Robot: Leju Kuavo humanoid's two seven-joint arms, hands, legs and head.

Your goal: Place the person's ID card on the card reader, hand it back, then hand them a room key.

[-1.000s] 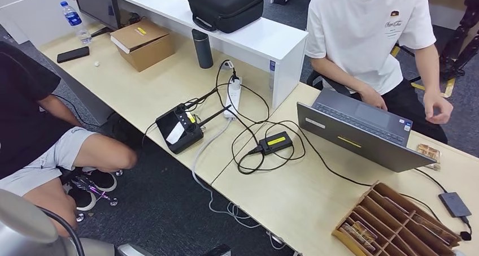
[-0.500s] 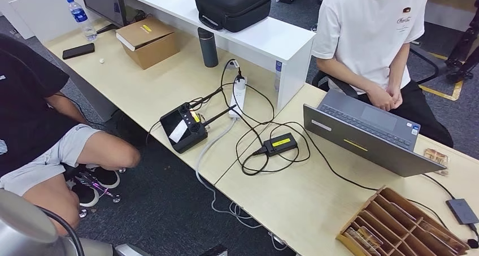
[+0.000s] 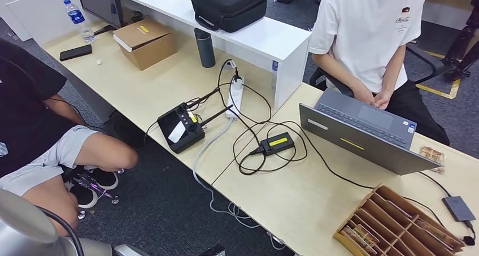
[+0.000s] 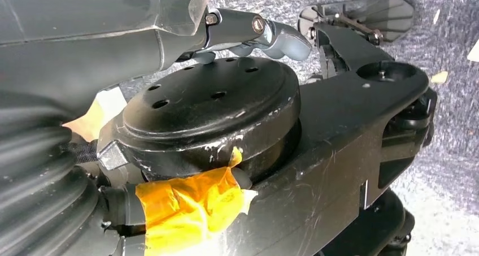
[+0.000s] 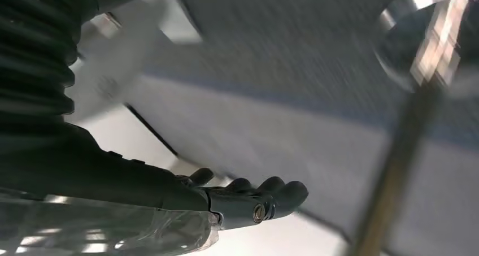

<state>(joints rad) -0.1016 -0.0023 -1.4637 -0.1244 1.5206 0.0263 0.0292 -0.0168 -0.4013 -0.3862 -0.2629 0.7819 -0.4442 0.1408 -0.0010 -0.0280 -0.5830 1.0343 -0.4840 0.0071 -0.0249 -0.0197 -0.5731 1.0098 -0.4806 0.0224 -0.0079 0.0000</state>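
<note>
Office floor, dark carpet, two pale wood desks side by side in a straight line. Nearer desk [image 3: 294, 199] carries an open grey laptop [image 3: 361, 134], a small black box with a yellow label [image 3: 277, 143] in a tangle of cables – prob. the card reader, can't confirm – and a wooden slotted organiser [image 3: 395, 225] at the edge, holding what may be room keys/cards. Person in a white T-shirt [image 3: 370, 30] sits behind the laptop, hands together near their lap. Second person in a black shirt [image 3: 22, 98] sits on the left, legs out over the carpet.

ID card: not made out anywhere; may be with the seated person.

Left hand [image 4: 248, 33] – hangs by the robot's body, fingers stretched out, nothing visibly in them; reads as loose, empty. Right hand [image 5: 248, 196] – fingers lie close together, partly curled, frame blurred; can't tell whether anything is held.

Risks, judged:
- cables around the box could snag fingers on a reach
- laptop stands between robot and person, awkward for handover
- second person's legs near the robot's feet
- thin card hard to pinch, may slip

Unclear: organiser cut off by frame edge, contents too small; black puck w/ cable [image 3: 457, 208] unidentified.
</note>
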